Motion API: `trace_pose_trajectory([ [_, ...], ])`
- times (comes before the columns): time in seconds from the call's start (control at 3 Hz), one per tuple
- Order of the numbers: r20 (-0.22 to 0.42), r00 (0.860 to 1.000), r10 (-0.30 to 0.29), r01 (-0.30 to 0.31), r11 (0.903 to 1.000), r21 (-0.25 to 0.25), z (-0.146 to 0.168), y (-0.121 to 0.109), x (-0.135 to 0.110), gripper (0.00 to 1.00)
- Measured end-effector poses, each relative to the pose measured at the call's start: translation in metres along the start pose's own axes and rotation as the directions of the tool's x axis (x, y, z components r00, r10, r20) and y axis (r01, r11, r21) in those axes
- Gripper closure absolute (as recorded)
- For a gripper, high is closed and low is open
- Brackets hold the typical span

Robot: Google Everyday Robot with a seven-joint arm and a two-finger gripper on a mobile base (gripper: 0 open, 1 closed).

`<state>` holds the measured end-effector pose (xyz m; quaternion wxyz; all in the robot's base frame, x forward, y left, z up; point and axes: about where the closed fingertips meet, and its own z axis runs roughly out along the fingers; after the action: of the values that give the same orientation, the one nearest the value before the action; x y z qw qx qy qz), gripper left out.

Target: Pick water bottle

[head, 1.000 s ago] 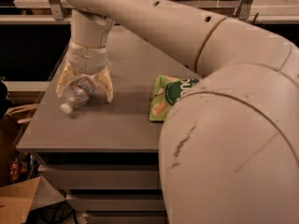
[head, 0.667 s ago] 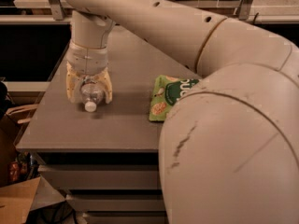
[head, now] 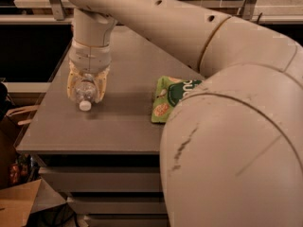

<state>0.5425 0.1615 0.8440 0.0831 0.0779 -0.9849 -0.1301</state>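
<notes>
**Grasp on the bottle, seen from the one camera.** Gripper (head: 86, 94) well left of the green snack bag (head: 171, 100), pointing straight down at the grey table (head: 118, 126) from the end of the beige arm (head: 156, 18). Fingers (head: 71, 86) drawn in to bottle width, one against each flank of the water bottle (head: 85, 86); apparently clamped on it. Water bottle low between the fingers, left of the snack bag and about level with it, white cap (head: 85, 105) turned towards the table's near edge. Resting on the tabletop or barely clear of it: not discernible.

Probably light, of clear thin-walled plastic; likely to dent under a hard squeeze and to slide along its smooth round body. Contents not visible, so weight uncertain. Best taken across the mid-body, as here, not at the tapering neck or the cap, where prone to swing or squirt out. Raise slowly, with moderate squeeze. Snack bag well apart from the grasp; no obstacle to a straight lift.
</notes>
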Motion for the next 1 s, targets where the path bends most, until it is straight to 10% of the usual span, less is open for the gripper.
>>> trace_pose_trajectory([
  [1.0,0.130,0.991,-0.042,0.029,0.9948,0.097,-0.065,-0.014,0.001,1.00],
])
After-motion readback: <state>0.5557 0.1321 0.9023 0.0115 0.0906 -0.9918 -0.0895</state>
